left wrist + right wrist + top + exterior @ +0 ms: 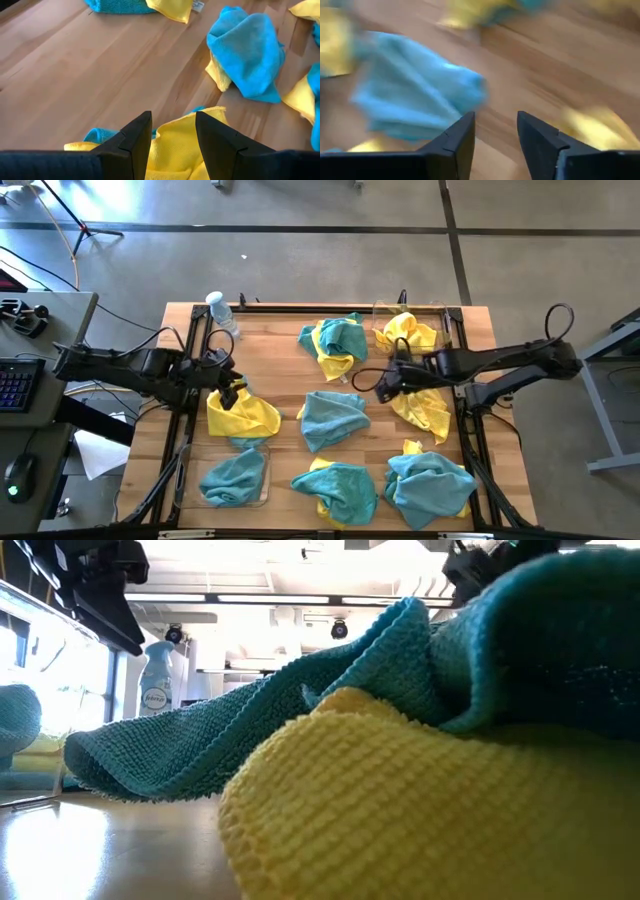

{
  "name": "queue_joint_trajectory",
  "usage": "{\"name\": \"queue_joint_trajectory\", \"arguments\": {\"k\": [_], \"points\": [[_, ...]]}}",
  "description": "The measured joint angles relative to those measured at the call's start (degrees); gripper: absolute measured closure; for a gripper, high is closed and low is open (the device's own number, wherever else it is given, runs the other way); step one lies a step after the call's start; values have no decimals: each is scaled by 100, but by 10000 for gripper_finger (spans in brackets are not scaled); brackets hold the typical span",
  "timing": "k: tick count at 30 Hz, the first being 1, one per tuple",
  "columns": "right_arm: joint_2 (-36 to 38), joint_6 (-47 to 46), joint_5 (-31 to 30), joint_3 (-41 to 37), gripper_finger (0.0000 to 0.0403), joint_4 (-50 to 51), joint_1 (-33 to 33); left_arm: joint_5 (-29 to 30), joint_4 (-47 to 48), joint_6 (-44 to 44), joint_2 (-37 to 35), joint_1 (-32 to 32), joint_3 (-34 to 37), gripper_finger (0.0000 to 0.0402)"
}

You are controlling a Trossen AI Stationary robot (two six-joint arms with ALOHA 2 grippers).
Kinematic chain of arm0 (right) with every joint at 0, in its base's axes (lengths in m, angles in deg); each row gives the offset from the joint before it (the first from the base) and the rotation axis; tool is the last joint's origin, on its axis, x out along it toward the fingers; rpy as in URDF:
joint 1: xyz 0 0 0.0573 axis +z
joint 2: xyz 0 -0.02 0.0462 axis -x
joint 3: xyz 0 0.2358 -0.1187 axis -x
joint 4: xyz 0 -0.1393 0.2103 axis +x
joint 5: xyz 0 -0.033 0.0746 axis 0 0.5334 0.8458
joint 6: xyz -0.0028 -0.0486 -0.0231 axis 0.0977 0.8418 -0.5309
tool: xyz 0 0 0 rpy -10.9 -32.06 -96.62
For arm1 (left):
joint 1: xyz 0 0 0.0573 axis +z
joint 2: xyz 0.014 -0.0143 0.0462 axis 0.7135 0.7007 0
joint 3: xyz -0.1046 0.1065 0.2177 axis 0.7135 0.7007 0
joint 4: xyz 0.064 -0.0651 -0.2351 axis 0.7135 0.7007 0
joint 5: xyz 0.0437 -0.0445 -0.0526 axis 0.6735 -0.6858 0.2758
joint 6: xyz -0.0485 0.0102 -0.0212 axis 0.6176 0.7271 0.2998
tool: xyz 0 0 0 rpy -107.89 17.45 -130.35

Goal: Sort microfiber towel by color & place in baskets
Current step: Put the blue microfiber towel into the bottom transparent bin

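Observation:
Teal and yellow towels lie scattered over the wooden table. My left gripper [233, 393] [172, 132] is open well above a yellow towel [245, 417] [175, 145]. My right gripper [383, 387] [495, 132] is open above bare wood, between the middle teal towel [332, 418] [415, 95] and a yellow towel [425, 412]. One clear basket [266, 480] near the front left holds a teal towel [232, 477]. Another basket [385, 310] at the far right holds a yellow towel [408, 333].
Mixed teal-and-yellow heaps lie at the far middle [335, 343], the near middle [337, 490] and the near right [430, 488]. A water bottle [222, 313] stands at the far left corner. Towels [400, 810] close to the lens block the low view.

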Motion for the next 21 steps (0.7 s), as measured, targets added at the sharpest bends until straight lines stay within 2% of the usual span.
{"name": "queue_joint_trajectory", "arguments": {"k": [4, 7, 16, 21], "points": [[-379, 1534, 113, 48, 247, -1454, 2, -2, 1, 0, 0, 44, 0, 259], [-969, 2366, 368, 476, 247, -1670, 2, -9, 4, 0, 0, 77, 0, 259], [-3080, 3937, 694, 2748, 247, -11, 2, -9, 4, 131, 0, 78, 0, 259], [-4045, 4393, 954, 3568, 247, 862, 2, -7, 1, 262, 0, 78, 0, 259]]}}
